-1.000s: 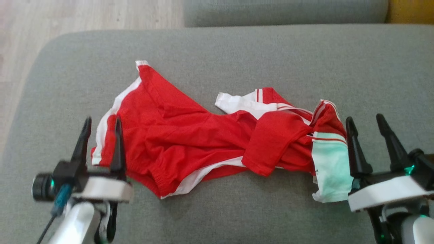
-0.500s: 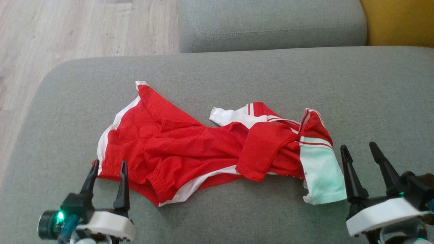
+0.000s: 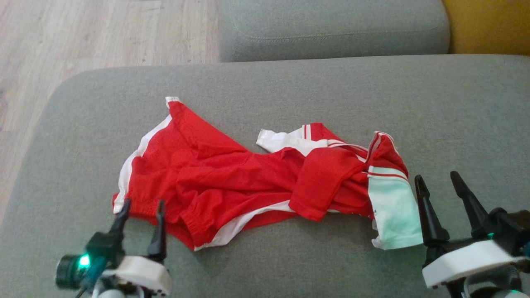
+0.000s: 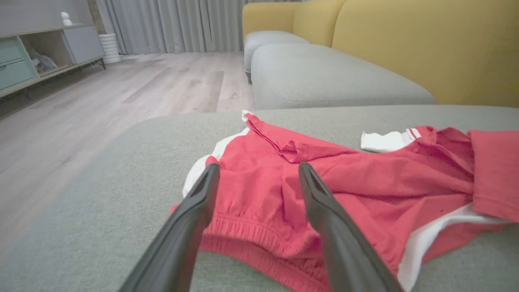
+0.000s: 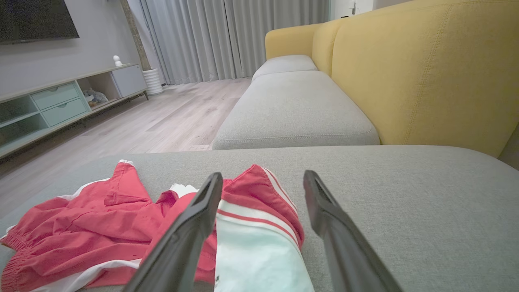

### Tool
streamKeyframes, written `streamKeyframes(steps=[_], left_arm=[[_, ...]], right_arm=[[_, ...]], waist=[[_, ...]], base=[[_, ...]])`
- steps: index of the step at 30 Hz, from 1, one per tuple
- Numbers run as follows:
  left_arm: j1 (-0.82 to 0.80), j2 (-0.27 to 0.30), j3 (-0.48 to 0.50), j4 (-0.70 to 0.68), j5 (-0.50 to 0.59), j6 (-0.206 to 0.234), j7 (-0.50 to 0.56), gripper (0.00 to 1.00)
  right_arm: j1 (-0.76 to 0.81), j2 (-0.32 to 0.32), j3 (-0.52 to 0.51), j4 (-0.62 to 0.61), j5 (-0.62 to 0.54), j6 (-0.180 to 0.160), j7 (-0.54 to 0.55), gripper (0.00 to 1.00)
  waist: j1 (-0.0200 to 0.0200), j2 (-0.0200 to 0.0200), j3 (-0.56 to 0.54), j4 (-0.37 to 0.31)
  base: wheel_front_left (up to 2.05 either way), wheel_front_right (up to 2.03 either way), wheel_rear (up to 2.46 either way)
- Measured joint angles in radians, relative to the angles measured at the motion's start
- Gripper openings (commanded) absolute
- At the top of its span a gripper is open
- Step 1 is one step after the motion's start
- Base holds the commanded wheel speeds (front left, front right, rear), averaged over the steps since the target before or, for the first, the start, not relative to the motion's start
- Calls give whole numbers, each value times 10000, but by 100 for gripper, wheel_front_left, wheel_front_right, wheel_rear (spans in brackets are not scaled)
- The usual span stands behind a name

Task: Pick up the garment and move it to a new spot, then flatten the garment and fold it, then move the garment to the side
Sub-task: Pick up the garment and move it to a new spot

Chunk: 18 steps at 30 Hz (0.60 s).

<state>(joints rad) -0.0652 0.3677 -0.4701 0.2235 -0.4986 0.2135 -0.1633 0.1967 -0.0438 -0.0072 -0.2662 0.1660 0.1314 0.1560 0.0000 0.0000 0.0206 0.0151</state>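
Left pincer partly off-frame, near garment

A wide grey sofa cushion carries one crumpled red garment with white and mint trim, sprawled across its middle.

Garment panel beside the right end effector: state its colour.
The panel is pale mint green; the head view shows it best.
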Motion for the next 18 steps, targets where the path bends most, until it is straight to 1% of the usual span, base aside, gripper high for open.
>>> streamKeyframes(steps=[3,6,9,13,17,18], left_arm=[[-552,6,-458,173,73,-332,614,100],[-1577,-29,-823,677,71,-713,1530,100],[-2670,-142,-1126,1463,40,-1168,2592,100],[-3616,-489,-1402,2673,-234,-1735,3749,100],[-4149,-663,-1490,3777,-299,-2042,4188,100],[-4255,-679,-1503,3950,-299,-2151,4169,63]], right_arm=[[-19,0,2,-115,0,0,44,100],[-69,0,31,-165,-2,0,52,100],[-298,0,94,-165,-2,0,61,100],[-732,0,199,-119,0,0,35,100],[-895,0,226,27,19,0,-79,100],[-895,0,230,100,40,0,-104,100]], waist=[[0,0,164,54],[0,0,433,101],[2,0,769,113],[3,0,1228,60],[3,0,1568,-54],[3,0,1616,-90]], base=[[0,0,0],[0,0,0],[0,0,0],[0,0,0],[0,0,0],[0,0,0]])
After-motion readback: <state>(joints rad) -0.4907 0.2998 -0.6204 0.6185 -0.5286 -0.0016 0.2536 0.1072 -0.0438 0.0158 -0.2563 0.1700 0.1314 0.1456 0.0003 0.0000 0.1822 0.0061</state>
